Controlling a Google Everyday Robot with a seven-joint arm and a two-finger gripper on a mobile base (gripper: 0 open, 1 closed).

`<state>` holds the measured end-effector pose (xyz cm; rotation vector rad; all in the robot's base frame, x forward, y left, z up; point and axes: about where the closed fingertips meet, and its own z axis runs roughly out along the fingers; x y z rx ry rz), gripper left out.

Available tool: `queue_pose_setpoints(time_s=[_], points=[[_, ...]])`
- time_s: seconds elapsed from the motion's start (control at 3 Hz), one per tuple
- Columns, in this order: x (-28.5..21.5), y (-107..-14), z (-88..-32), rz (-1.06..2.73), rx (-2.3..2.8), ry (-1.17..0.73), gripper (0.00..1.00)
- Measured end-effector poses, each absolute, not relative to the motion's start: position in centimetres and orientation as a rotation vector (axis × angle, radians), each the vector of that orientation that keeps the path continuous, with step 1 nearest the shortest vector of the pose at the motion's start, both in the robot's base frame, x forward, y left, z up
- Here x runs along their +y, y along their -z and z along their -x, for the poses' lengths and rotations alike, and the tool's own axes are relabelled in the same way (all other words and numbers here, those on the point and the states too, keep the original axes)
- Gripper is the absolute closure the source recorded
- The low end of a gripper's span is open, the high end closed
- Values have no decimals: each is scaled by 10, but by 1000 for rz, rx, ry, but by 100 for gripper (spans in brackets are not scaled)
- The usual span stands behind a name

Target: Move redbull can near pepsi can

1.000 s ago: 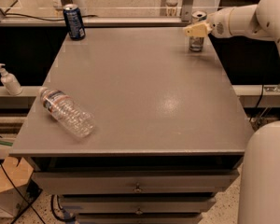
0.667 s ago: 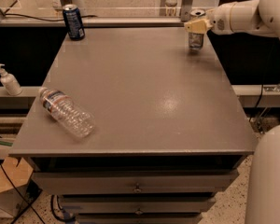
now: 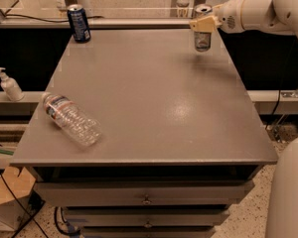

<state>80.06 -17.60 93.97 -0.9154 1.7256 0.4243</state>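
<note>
2 cans: you've got both at the far edge of the flat grey tabletop, well apart.
Redbull: slim silver-and-blue redbull can, far right corner, upright.
Pepsi: wider dark blue pepsi can, far left corner, upright.
Arm end: gripper w/ tan fingers reaches in from the right, clamped on the redbull can's upper part.
Contact w/ table: can't tell if the can base touches.
Other: clear plastic water bottle on its side, near left; white soap dispenser on the ledge left of the table.
</note>
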Motion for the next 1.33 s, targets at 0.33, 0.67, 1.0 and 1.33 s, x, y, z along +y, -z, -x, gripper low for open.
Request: queue_pose_setpoints(time_s=[0.33,0.67,1.0,1.33], points=[[-181,-930,-805,876,1768,-426,100],[-156,-930,-817,845,1744,-466,100],[-120,-942,-827,810,1687,-483,100],[-77,-951,-838,789,1617,-495,100]])
